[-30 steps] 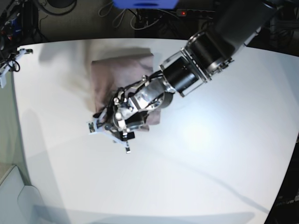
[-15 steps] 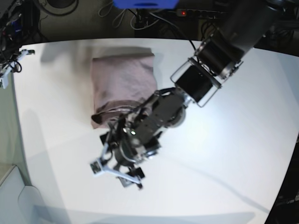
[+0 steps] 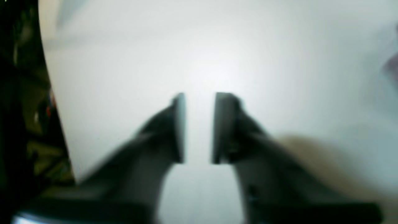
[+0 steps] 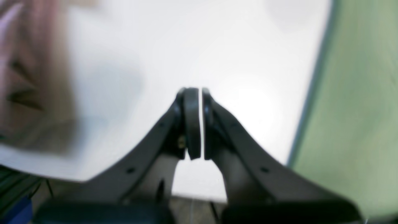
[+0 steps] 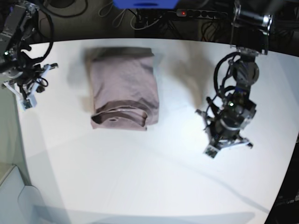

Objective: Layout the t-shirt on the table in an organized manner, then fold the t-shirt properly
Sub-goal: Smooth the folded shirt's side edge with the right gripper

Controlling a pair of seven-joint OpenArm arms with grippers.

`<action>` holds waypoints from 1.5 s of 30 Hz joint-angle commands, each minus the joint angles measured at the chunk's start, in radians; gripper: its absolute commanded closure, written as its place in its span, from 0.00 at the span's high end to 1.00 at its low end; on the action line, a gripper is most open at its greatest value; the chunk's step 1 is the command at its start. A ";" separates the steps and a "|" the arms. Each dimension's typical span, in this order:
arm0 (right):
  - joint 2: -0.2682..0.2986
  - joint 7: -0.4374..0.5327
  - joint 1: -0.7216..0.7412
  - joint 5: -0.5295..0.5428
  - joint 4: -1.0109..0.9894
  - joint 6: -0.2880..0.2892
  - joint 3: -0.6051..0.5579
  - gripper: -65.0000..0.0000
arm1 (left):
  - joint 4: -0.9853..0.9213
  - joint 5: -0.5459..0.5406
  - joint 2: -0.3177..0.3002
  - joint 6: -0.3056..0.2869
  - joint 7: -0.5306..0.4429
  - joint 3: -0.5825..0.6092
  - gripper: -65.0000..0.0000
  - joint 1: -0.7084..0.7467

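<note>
The mauve-pink t-shirt (image 5: 124, 88) lies folded into a compact rectangle on the white table (image 5: 163, 182), with the collar at its near edge. My left gripper (image 5: 227, 148) hovers over bare table well to the shirt's right. In the left wrist view the left gripper (image 3: 199, 127) has its jaws drawn almost together, holding nothing. My right gripper (image 5: 27, 93) is at the table's left edge, apart from the shirt. In its own wrist view the right gripper (image 4: 200, 124) is shut and empty, and the shirt (image 4: 21, 62) is a blur at the left.
Cables, a power strip (image 5: 196, 14) and a blue object (image 5: 145, 3) sit beyond the table's far edge. A pale green surface (image 4: 357, 109) runs along the table's left side. A white container (image 5: 11, 191) stands at the near-left corner.
My left arm has pulled away from the shirt's near edge to the right side of the table, and its jaws have partly closed. My right arm has moved further into view at the left edge.
</note>
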 commanded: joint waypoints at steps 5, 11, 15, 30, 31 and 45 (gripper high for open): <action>-0.013 -0.059 0.138 0.012 0.012 0.004 -0.203 0.00 | 0.136 0.002 -0.015 -0.037 -0.014 -0.232 0.02 0.143; -0.073 -0.060 0.198 0.012 -0.066 0.004 -0.346 0.00 | 0.277 0.010 -0.009 -0.201 -0.013 -0.467 0.00 0.310; -0.085 -0.036 0.230 0.012 -0.209 0.004 -0.364 0.00 | 0.305 0.002 -0.009 -0.235 -0.016 -0.588 0.00 0.403; -0.065 0.084 0.485 0.012 -0.545 0.004 -0.366 0.00 | 0.305 0.008 0.054 -0.363 -0.025 -0.840 0.00 0.476; -0.065 0.089 0.504 0.012 -0.569 0.004 -0.366 0.00 | 0.305 0.008 0.054 -0.363 -0.025 -0.847 0.00 0.478; -0.033 0.036 0.406 0.018 -0.419 0.004 -0.057 0.00 | 0.305 0.002 0.059 -0.363 -0.025 -0.870 0.00 0.499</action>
